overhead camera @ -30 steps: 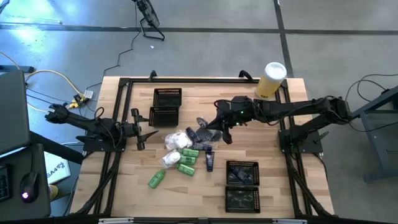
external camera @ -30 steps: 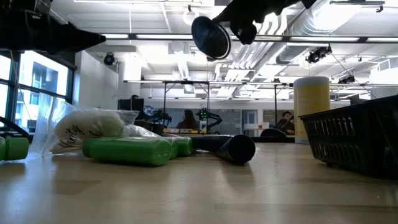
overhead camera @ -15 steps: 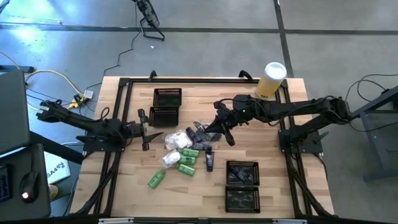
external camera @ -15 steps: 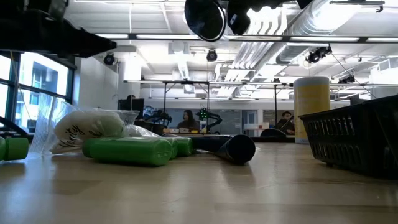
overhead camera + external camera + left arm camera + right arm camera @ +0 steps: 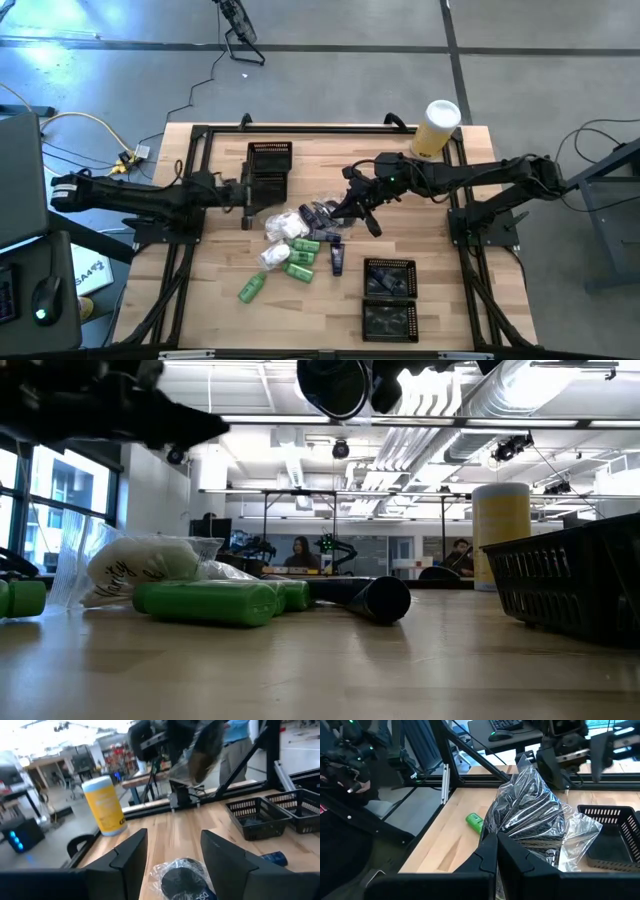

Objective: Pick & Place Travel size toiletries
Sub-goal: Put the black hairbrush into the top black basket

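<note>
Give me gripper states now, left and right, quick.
Left gripper: open, holding nothing, over the table near the pile.
Right gripper: closed on a clear crinkly packet, lifted above the table.

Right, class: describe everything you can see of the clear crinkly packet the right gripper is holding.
The clear crinkly packet is a see-through, shiny plastic bag, heavily creased, with a round dark flat case inside. The right gripper is shut on its edge, holding it in the air above the pile of toiletries near the table's middle. It hangs tilted and loose. Nothing but the gripper's fingers touches it.
</note>
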You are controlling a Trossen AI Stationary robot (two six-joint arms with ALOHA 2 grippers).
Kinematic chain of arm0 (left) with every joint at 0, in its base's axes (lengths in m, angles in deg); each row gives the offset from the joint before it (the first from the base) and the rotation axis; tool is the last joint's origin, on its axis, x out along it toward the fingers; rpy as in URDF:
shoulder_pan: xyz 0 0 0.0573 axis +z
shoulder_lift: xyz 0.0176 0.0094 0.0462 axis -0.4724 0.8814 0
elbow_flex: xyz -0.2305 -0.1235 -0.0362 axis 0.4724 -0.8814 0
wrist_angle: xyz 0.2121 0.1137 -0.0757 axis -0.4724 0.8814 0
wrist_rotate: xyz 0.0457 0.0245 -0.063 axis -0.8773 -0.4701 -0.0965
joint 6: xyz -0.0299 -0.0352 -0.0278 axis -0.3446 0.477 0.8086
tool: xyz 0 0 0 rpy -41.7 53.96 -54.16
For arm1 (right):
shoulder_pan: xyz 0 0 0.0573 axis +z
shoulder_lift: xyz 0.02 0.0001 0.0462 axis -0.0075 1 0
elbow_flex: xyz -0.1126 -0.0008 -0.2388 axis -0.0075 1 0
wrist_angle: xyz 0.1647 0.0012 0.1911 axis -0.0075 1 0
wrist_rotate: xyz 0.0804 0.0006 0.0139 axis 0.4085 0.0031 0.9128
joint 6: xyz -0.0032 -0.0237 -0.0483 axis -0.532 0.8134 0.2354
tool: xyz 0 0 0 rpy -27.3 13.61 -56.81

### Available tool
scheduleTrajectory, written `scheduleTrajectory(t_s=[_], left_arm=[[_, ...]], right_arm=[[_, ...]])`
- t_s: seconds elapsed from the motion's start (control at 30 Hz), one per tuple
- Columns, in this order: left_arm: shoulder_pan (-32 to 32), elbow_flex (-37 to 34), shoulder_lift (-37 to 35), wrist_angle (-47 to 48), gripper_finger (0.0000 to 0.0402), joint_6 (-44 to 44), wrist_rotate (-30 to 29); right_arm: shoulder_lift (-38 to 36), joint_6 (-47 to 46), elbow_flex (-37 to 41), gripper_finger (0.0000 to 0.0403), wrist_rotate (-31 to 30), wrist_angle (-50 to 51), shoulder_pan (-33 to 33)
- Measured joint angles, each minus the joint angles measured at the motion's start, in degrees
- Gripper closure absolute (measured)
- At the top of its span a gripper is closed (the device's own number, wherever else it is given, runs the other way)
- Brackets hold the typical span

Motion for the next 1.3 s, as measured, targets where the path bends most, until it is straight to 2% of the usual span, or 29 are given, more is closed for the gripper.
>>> scheduleTrajectory(t_s=[0.3, 0.47, 0.63, 1.07, 1.3], left_arm=[[2.7, 12.5, 17.4, 0.1, 0.0224, -0.3, 11.5], [2.7, 20.3, 25.1, 0.3, 0.0224, -5.3, 13.4], [2.7, 25.6, 30.5, 1.0, 0.0224, -7.2, 17.0], [2.7, 28.1, 32.6, 1.6, 0.0224, -11.5, 29.5], [2.6, 28.1, 32.6, 6.8, 0.0224, -13.7, 30.4]], right_arm=[[0.0, 0.6, 0.0, 0.0401, 1.1, 0.0, 0.0], [0.0, -0.1, 0.0, 0.0401, 1.8, 0.4, 0.0], [0.0, -1.4, 0.0, 0.0401, 6.0, 0.7, 0.0], [0.0, -1.8, 0.0, 0.0401, 6.0, 4.4, 0.0], [0.1, -1.8, 0.0, 0.0401, 7.8, 3.2, 0.0]])
